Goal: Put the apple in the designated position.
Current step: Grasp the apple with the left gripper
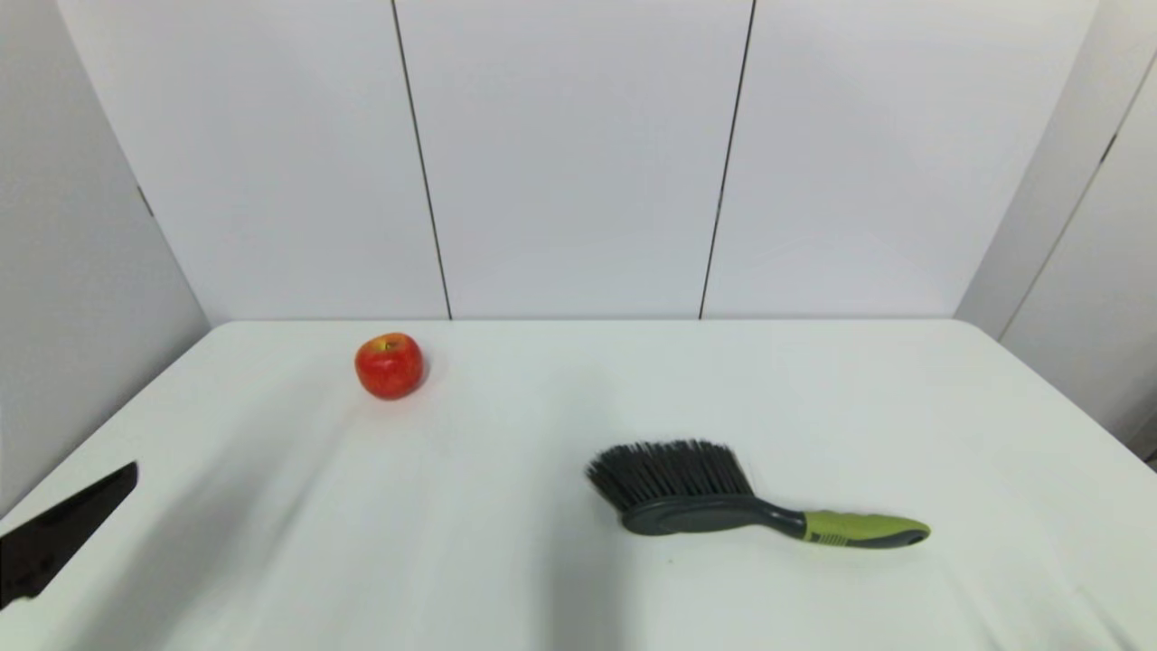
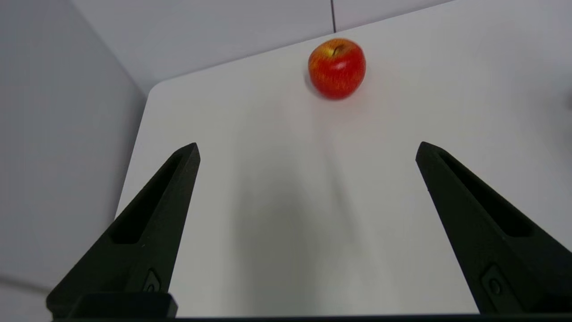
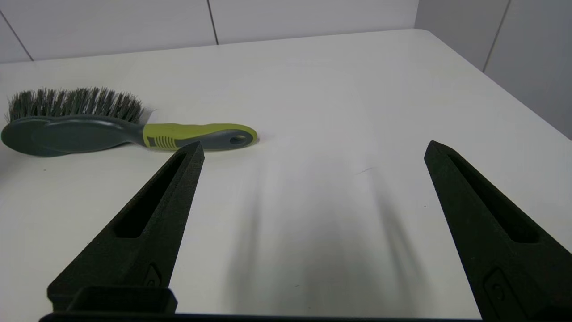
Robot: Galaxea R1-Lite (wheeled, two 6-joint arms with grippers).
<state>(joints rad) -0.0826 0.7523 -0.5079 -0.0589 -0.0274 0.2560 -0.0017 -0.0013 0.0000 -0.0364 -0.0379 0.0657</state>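
A small glossy red apple (image 1: 390, 365) with a yellow patch at its stem rests upright on the white table, far left near the back edge. The left wrist view shows the apple (image 2: 337, 67) well ahead of my left gripper (image 2: 307, 150), which is open and empty. In the head view only one black finger (image 1: 68, 529) of the left gripper shows, at the table's near left edge. My right gripper (image 3: 314, 148) is open and empty over bare tabletop, out of the head view. The designated position has no mark of its own that I can see.
A brush (image 1: 723, 499) with dark bristles, grey head and green handle lies right of centre, handle pointing right; the brush (image 3: 107, 129) also shows in the right wrist view. White wall panels stand behind the table (image 1: 578, 398). The table's left edge (image 2: 134, 147) runs close to the left gripper.
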